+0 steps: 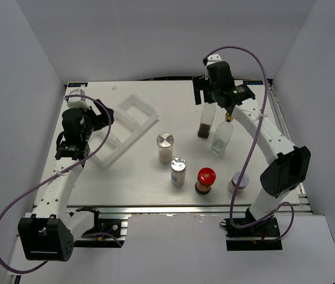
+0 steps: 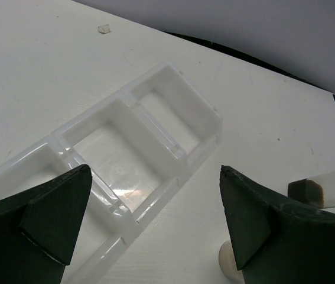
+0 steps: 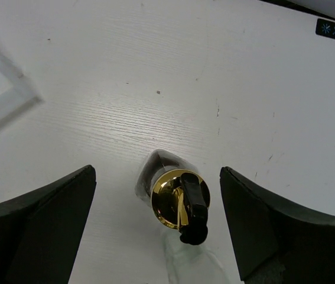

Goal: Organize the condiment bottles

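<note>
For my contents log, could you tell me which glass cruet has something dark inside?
The cruet nearer the rack: a brown layer fills its base, while its neighbour looks clear throughout.

Bright, even overhead light, soft short shadows, glare on white rack (image 2: 148,135), wrist-view foregrounds slightly soft.

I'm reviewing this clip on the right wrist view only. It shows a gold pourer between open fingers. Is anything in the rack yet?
Observer: No. The rack compartments in view are empty.
Operator: Where is the other arm?
Observer: The left gripper hangs open above the rack, holding nothing.
Operator: What else needs sorting?
Observer: Nearer the arm bases stand two silver-lidded shakers, a red-lidded jar and a white-lidded jar.
</note>
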Robot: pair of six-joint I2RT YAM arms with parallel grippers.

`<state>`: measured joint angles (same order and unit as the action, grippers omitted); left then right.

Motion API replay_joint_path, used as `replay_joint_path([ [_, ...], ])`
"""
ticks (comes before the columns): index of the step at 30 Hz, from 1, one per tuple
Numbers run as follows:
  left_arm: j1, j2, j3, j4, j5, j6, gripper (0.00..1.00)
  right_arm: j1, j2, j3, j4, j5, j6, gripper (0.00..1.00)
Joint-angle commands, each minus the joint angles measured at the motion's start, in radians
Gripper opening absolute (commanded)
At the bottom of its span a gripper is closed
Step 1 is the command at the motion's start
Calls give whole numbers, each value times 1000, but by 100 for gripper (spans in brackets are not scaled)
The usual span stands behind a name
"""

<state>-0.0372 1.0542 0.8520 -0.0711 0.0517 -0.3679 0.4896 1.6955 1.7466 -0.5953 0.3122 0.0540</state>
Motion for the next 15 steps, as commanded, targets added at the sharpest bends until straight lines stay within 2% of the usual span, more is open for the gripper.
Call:
replay_joint_path([
  [1,2,-39,2,-38,-61,-19,98,9,-16,22,-1,79,75,89],
  [9,2,-57,-13,-16,-72,-34,98,9,-33,-65,71,140,93,88],
  [15,2,-54,-13,-24,-95,-34,98,9,-26,-70,75,140,112,80],
])
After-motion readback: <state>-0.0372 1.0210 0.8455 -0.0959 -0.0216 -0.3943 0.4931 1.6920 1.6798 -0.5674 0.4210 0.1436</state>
